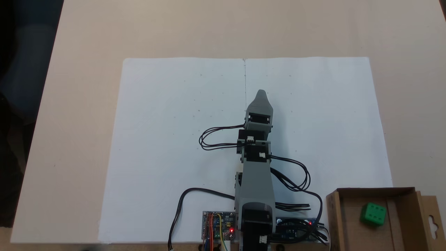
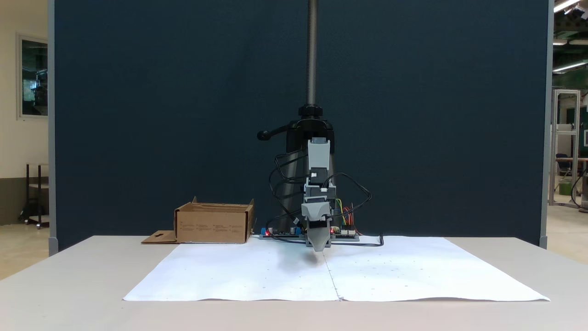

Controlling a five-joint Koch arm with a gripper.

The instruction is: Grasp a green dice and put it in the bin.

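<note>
I am viewing the arm (image 1: 256, 181) extending from its base at the bottom edge of a fixed view out over the white paper sheet (image 1: 167, 139), with the gripper (image 1: 261, 93) pointing away from the base along the sheet's centre crease. In the other fixed view the gripper (image 2: 318, 248) is hanging tip-down just above the paper, casting a soft shadow to its left. I am seeing only 1 grey tapered tip in both fixed views, the jaws lying one behind the other, so I cannot tell how far open they are; nothing is showing between or under them. The green dice (image 1: 373, 214) is sitting inside the bin (image 1: 348, 223), resting on the cardboard floor with a 6-pip face turned upward, well apart from the gripper and off the paper. The bin is standing at the lower right corner of that view, beside the arm's base and the circuit boards (image 1: 217, 225); from the front the bin (image 2: 213, 224) is appearing left of the arm, its flap (image 2: 158, 237) lying flat on the table (image 2: 69, 276).
</note>
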